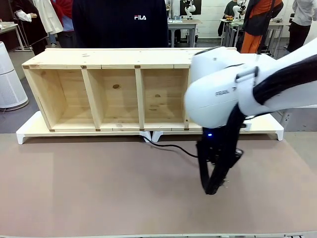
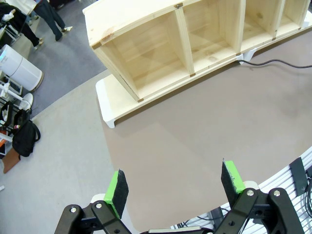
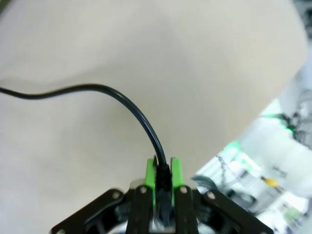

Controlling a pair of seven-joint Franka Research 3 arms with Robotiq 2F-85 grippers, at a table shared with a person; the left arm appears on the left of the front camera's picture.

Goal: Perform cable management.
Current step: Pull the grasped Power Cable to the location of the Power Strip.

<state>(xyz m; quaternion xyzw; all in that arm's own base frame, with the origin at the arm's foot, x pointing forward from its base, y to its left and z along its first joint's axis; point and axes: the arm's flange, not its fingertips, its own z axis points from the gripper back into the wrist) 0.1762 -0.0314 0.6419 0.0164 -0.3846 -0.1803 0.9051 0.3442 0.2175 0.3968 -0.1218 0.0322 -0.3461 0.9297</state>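
Note:
The cable (image 1: 171, 146) is a thin black cord running from under the wooden shelf (image 1: 114, 89) across the brown tabletop toward my right arm. In the right wrist view the cable (image 3: 131, 109) curves in from the left and ends between the green pads (image 3: 150, 175). My right gripper (image 3: 163, 176) is shut on its end. From the front my right gripper (image 1: 218, 186) hangs low over the table, right of centre. My left gripper (image 2: 175, 187) stands open high above the table's left part, holding nothing. The cable (image 2: 280, 62) also lies by the shelf's foot there.
The shelf has four open compartments and sits on a white base (image 1: 29, 131) at the far side of the table. A person in a dark top (image 1: 121, 22) stands behind it. A white air purifier (image 1: 9, 79) is on the floor at the left.

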